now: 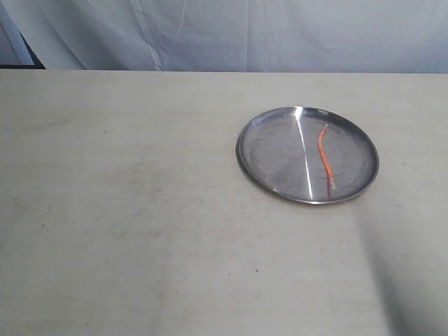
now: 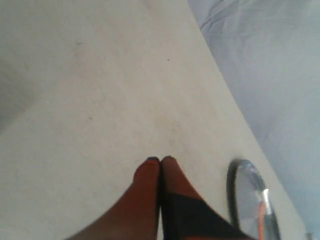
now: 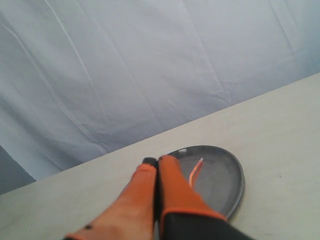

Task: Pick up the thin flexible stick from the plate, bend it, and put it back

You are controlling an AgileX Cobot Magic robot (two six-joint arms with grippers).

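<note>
A round silver plate sits on the table right of centre. On its right half lies the thin orange-red stick, slightly wavy, with a paler tip toward the near rim. Neither gripper shows in the exterior view. My left gripper is shut with nothing in it, held over bare table, the plate and stick off to one side. My right gripper is shut and empty, held level short of the plate and pointing toward it; part of the stick shows beside its fingers.
The table is a pale, lightly scuffed surface. A bluish-white cloth backdrop hangs behind its far edge. A white glare streak crosses the plate. A dark shadow falls across the table's near right corner.
</note>
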